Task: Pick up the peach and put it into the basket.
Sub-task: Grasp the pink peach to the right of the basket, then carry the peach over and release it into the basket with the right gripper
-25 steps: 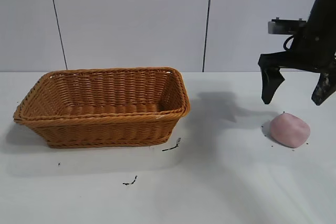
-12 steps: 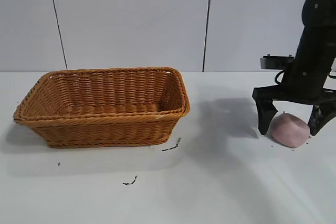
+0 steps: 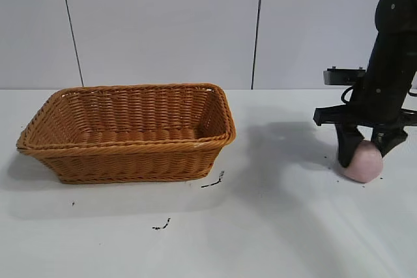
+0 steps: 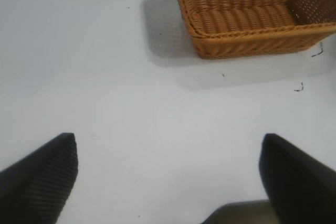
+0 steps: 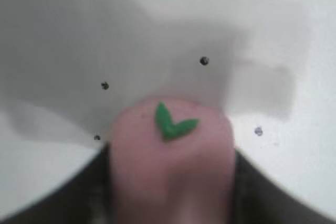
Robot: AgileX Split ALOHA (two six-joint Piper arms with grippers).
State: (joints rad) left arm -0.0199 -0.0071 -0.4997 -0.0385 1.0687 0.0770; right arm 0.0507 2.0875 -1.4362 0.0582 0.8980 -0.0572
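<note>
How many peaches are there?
1. The only peach sits on the table at the right, squeezed in the right hand, far from the basket. None shows inside the basket.

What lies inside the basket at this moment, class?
Nothing shows inside the basket: only bare woven floor. Its near wall hides the front strip of the floor. The peach sits outside on the table, between the right gripper fingers.

peach (image 3: 363, 163) top visible between fingers (image 3: 348, 146)
</note>
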